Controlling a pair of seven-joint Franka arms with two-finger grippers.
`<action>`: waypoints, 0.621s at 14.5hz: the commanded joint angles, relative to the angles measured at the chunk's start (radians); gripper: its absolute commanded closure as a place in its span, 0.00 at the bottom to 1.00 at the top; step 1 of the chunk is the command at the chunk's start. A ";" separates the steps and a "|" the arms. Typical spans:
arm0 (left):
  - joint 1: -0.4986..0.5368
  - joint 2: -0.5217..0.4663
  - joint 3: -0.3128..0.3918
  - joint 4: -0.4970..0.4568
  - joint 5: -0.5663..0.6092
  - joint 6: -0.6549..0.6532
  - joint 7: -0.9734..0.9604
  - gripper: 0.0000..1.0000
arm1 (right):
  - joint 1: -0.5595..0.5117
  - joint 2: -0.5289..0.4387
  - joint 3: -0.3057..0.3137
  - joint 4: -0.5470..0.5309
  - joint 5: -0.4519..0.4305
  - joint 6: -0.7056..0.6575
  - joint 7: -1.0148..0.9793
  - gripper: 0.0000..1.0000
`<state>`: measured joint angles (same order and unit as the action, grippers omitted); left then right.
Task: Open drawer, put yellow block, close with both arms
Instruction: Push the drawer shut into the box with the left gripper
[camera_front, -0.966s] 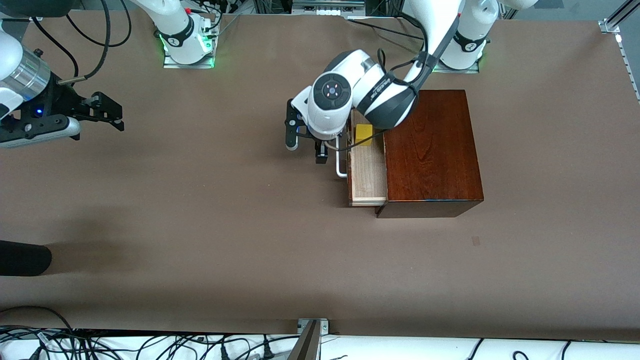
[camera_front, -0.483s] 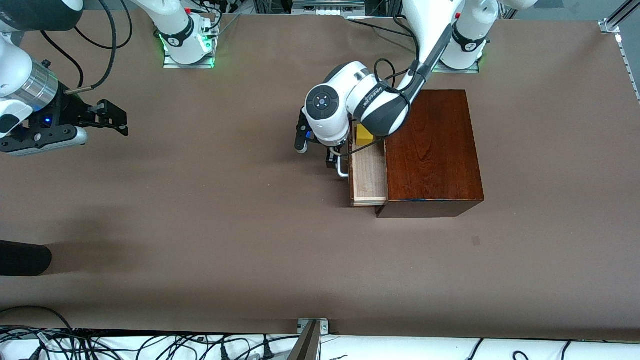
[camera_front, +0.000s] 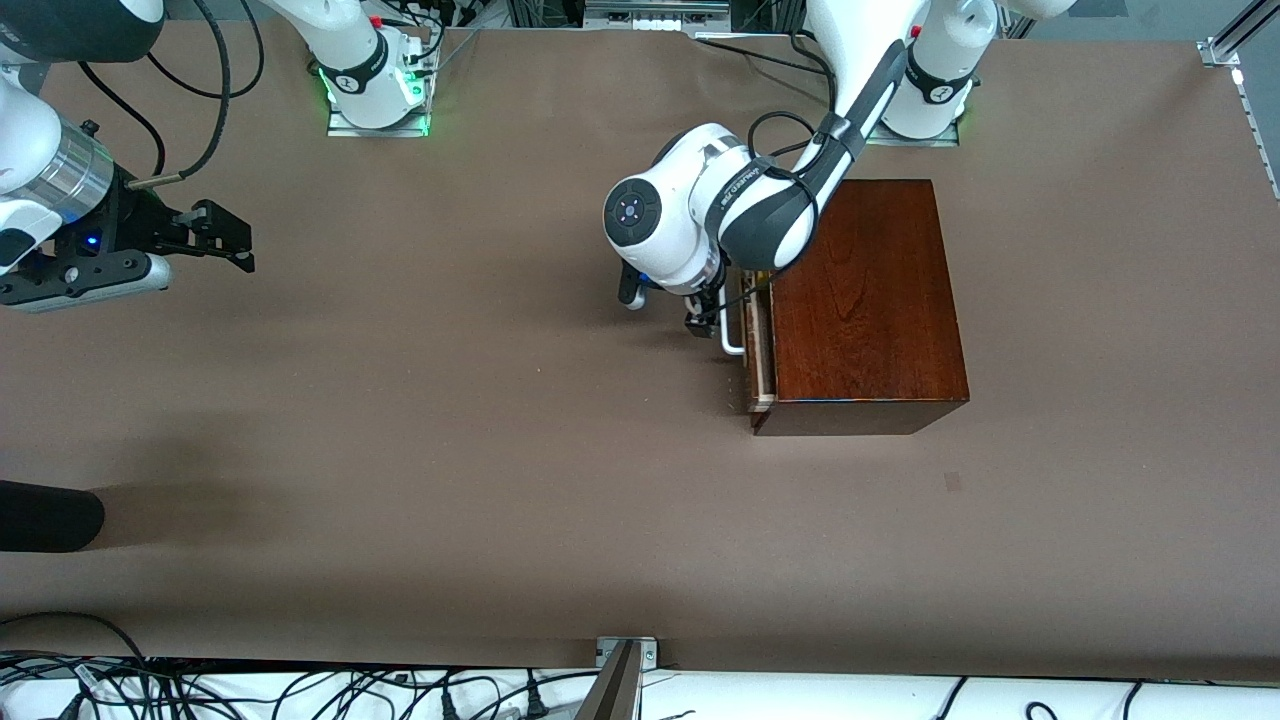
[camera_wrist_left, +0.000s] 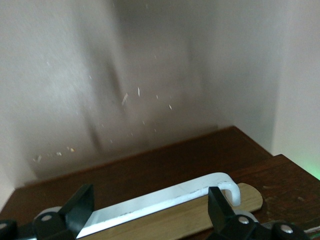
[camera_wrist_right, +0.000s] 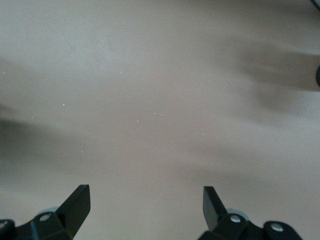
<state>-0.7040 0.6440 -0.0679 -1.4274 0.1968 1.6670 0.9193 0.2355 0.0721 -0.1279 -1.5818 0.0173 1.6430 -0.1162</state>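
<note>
The left gripper (camera_front: 706, 318) is down at the front of the drawer (camera_front: 757, 345), its jaws spread wide. In the left wrist view the two black fingers (camera_wrist_left: 80, 205) stand one at each end of the white U-shaped bar handle (camera_wrist_left: 165, 197), with the bar lying across the gap between them; whether either finger touches the bar cannot be told. The handle (camera_front: 731, 328) shows in the front view as a thin white bar just beside the gripper.

The drawer is nearly shut: only a narrow strip of its pale wood lining shows at the face of the glossy reddish-brown wooden box (camera_front: 860, 300). Only a small bit of the yellow block is visible, in the narrow strip of drawer left showing. The left arm (camera_front: 740, 200) reaches from its base, over the box's corner, to the drawer front.

The right gripper (camera_front: 215, 233) hangs over bare brown surface (camera_front: 450, 450) at the right arm's end, well apart from the box. Its jaws stand wide open and hold nothing; the right wrist view shows only the surface between the fingers (camera_wrist_right: 75, 202). The right arm waits there.
</note>
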 joint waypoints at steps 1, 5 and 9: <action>0.008 -0.012 0.023 -0.030 0.044 -0.049 0.003 0.00 | -0.002 -0.005 0.002 0.005 -0.002 -0.003 0.015 0.00; 0.003 -0.023 0.025 -0.027 0.046 -0.055 -0.051 0.00 | -0.002 -0.005 0.002 0.005 0.000 -0.002 0.017 0.00; 0.003 -0.027 0.022 -0.015 0.041 -0.056 -0.071 0.00 | -0.004 -0.005 0.002 0.005 0.000 -0.003 0.015 0.00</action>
<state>-0.7035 0.6429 -0.0506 -1.4301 0.1993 1.6324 0.8710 0.2355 0.0721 -0.1280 -1.5818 0.0173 1.6430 -0.1156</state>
